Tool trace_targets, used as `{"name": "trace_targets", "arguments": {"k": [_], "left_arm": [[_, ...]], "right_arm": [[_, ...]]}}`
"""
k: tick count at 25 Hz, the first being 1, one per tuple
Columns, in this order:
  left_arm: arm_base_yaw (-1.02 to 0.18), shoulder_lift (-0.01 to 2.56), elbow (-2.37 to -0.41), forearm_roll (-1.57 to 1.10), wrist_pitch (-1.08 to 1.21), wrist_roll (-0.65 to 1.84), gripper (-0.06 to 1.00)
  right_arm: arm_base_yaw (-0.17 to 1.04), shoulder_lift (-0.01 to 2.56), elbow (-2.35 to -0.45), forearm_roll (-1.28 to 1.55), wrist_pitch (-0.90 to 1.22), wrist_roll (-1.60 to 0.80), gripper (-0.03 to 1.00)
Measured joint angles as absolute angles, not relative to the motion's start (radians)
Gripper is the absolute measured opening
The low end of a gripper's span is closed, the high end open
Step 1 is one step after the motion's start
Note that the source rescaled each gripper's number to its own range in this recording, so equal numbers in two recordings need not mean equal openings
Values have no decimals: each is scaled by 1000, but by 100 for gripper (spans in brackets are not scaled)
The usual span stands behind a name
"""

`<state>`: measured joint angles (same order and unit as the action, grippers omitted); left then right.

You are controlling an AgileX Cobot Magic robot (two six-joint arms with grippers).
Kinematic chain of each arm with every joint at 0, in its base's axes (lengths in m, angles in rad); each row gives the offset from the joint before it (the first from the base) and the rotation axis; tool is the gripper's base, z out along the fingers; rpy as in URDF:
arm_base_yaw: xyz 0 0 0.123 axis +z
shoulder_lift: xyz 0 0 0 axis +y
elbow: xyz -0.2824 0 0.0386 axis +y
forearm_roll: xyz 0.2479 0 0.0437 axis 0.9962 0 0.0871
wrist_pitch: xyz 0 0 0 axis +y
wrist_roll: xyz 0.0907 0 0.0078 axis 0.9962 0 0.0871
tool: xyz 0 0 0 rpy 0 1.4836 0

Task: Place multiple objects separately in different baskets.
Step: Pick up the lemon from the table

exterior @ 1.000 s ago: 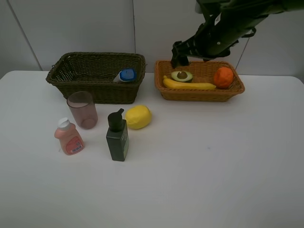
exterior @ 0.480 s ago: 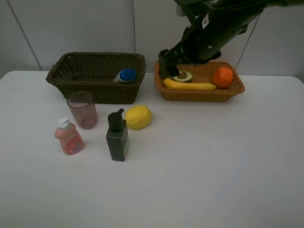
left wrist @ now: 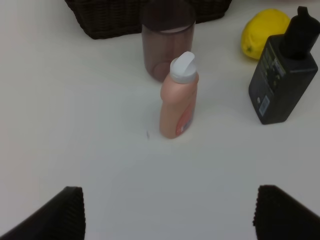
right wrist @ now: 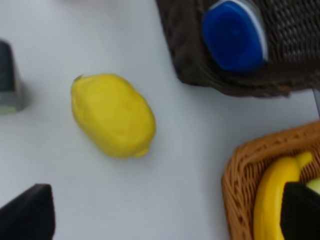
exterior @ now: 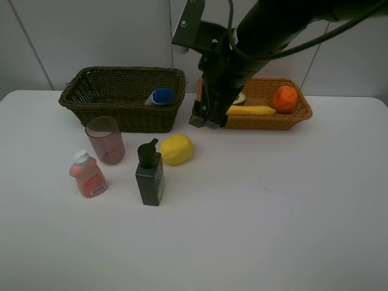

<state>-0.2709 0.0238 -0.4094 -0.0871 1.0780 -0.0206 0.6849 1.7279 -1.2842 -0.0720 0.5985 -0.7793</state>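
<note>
Between the dark wicker basket (exterior: 121, 118) and the light orange-brown basket (exterior: 267, 123), the right gripper (exterior: 204, 120) hangs spread wide and empty, with the yellow lemon (exterior: 176, 149) near it on the table (exterior: 273, 212). The banana (exterior: 251, 110) and orange (exterior: 285, 98) lie in the light basket, the blue-capped bottle (exterior: 160, 96) in the dark one. The left gripper (left wrist: 170, 215), also released, faces the pink bottle (left wrist: 178, 100), cup (left wrist: 166, 37) and pump bottle (left wrist: 282, 80)
</note>
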Motion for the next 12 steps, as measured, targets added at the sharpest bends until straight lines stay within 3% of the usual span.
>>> {"name": "trace_targets", "arguments": {"k": [6, 12], "left_arm": [[-271, 24, -409, -87, 1078, -21, 90], [-271, 24, -409, -87, 1078, -21, 90]], "right_arm": [[685, 1826, -1284, 14, 555, -1161, 92], [683, 1927, -1304, 61, 475, -1291, 92]]}}
